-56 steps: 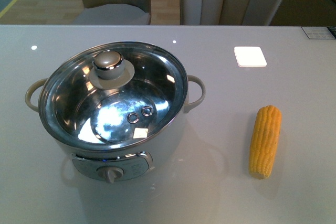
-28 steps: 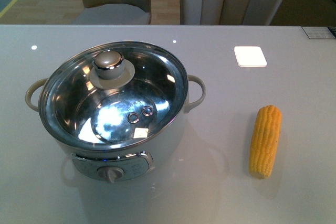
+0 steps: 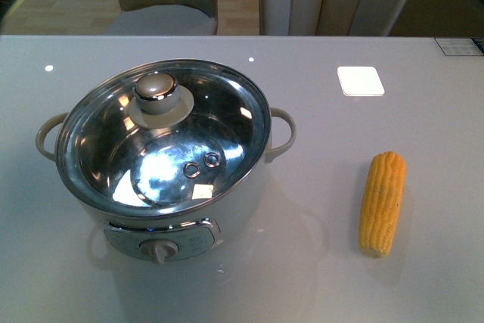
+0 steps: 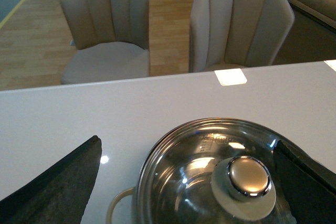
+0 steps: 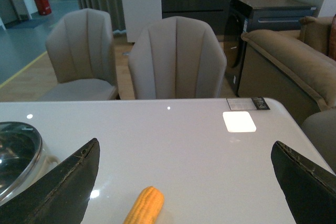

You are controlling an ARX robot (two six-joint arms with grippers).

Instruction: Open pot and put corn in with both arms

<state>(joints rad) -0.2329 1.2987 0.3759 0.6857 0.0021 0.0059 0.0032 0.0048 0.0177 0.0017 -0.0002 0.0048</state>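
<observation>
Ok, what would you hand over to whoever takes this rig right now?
Left hand: open, empty, facing the round white electric pot.
Right hand: open, empty, facing the yellow-orange corn cob.
Glass lid with beige knob sits on the pot; corn lies on the glossy grey table right of it, untouched.
Done: nothing.
Left: lift lid, put corn in.

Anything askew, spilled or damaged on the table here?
Nothing stands out. The pot sits upright with its glass lid seated on the rim, and the corn lies whole on the table, apart from the pot. No spills show.
</observation>
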